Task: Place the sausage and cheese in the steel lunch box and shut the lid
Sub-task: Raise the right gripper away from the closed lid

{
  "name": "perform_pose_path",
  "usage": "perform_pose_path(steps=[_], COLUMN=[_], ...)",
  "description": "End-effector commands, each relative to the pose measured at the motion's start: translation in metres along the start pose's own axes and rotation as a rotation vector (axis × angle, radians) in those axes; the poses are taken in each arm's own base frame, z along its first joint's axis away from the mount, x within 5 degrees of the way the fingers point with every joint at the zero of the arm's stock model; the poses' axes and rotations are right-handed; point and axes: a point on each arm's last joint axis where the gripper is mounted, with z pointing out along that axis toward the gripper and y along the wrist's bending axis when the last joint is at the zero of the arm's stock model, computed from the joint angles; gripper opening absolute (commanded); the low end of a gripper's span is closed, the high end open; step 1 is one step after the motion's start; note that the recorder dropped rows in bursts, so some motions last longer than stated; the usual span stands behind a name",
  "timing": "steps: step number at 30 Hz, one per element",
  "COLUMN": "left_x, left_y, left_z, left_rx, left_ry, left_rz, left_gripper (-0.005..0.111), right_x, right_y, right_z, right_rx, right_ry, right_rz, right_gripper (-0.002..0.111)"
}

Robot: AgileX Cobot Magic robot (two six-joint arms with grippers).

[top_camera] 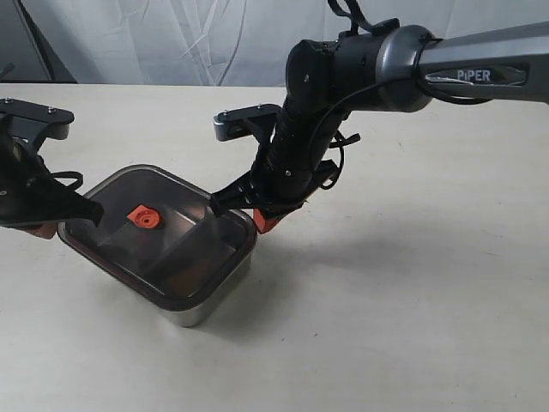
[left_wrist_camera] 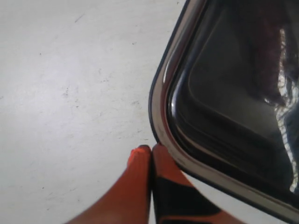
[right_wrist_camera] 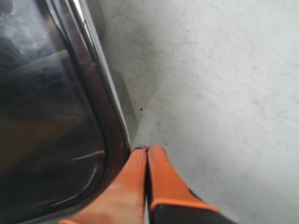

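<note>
The steel lunch box [top_camera: 210, 302] stands on the table with the dark translucent lid [top_camera: 184, 249] lying on top of it, its orange valve [top_camera: 143, 219] at the centre. My left gripper [left_wrist_camera: 151, 148] is shut and empty, its orange fingertips [left_wrist_camera: 140, 156] against the lid's rim [left_wrist_camera: 161, 100] at the box's left end. At the box's right corner my right gripper [right_wrist_camera: 147, 149] is also shut, and the tips touch the lid's edge [right_wrist_camera: 100, 100]. Sausage and cheese are hidden; only dim shapes show under the lid.
The pale tabletop [top_camera: 412, 283] spreads round the box. My right arm [top_camera: 360, 77] reaches in from the upper right above the box's far side. A white curtain [top_camera: 171, 39] hangs behind the table.
</note>
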Motion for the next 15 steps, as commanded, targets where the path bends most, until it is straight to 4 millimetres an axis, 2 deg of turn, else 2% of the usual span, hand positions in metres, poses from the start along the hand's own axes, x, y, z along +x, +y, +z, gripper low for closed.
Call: perform_pose_path(steps=[1, 7, 15], left_x=[-0.004, -0.002, -0.001], left_y=[-0.001, 0.0, 0.002], left_z=[-0.001, -0.001, -0.001], left_rx=[0.012, -0.002, -0.02], left_ry=[-0.032, -0.011, -0.005], left_rz=[-0.006, 0.004, 0.01], left_gripper=[0.0, 0.0, 0.0], right_x=[-0.003, -0.004, -0.004], right_y=[-0.004, -0.011, -0.009], right_z=[-0.015, -0.034, -0.045], right_rx=[0.071, 0.198, 0.2], right_ry=[-0.044, -0.085, -0.109], right_rz=[-0.013, 0.004, 0.001], right_gripper=[-0.001, -0.001, -0.001])
